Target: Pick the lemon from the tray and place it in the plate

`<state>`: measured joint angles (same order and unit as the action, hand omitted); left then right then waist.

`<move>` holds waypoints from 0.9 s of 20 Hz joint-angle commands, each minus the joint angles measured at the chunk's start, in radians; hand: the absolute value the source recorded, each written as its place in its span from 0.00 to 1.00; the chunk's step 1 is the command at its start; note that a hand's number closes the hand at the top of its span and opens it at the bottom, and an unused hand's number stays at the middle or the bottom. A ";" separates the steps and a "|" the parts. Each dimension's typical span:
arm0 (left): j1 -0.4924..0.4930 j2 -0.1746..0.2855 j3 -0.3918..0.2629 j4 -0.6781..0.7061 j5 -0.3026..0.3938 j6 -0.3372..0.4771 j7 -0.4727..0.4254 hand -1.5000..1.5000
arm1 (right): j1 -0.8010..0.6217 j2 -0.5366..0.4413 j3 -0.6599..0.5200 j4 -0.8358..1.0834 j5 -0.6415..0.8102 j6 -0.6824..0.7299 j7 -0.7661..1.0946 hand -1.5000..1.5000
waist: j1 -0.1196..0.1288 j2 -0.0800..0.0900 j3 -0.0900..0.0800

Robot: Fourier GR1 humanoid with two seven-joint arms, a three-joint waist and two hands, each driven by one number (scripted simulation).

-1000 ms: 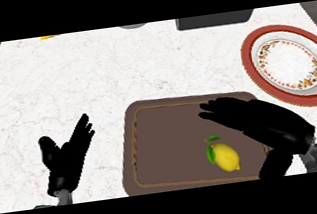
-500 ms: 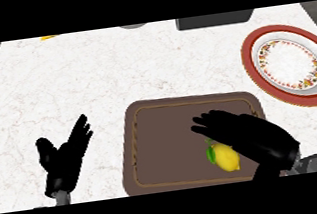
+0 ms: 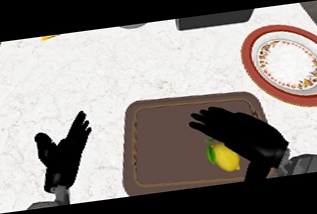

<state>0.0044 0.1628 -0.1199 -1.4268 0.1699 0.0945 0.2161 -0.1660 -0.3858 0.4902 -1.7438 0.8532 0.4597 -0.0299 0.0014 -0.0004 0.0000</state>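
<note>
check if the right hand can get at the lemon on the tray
Probably yes. The right hand hovers directly over the lemon, partly covering it, fingers straight, and nothing shows between them on the tray.

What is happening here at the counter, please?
The robot's right hand is over the brown tray, its fingers spread, and it partly covers the lemon. The lemon lies on the tray, not yet lifted; whether the hand touches it cannot be told. The left hand rests open to the left of the tray. The plate stands at the far right of the counter.
</note>
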 commanded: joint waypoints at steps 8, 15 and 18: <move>0.042 -0.044 0.002 -0.010 -0.055 -0.012 -0.032 0.50 | 0.009 0.075 0.006 0.228 0.176 -0.097 -0.144 0.00 | 0.002 0.000 0.000; 0.029 -0.042 0.020 -0.028 -0.043 -0.034 0.019 0.50 | -0.035 0.066 0.013 0.299 0.269 -0.178 -0.259 1.00 | 0.002 0.000 0.000; -0.028 -0.050 0.034 -0.038 -0.055 -0.008 0.067 0.50 | -0.072 0.127 0.020 0.354 0.317 -0.203 -0.248 1.00 | 0.003 0.001 0.000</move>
<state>0.0104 0.1231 -0.0881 -1.4311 0.1285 0.0618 0.2235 -0.2140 -0.3026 0.5109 -1.4952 1.1158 0.3425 -0.2437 0.0024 -0.0068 -0.0067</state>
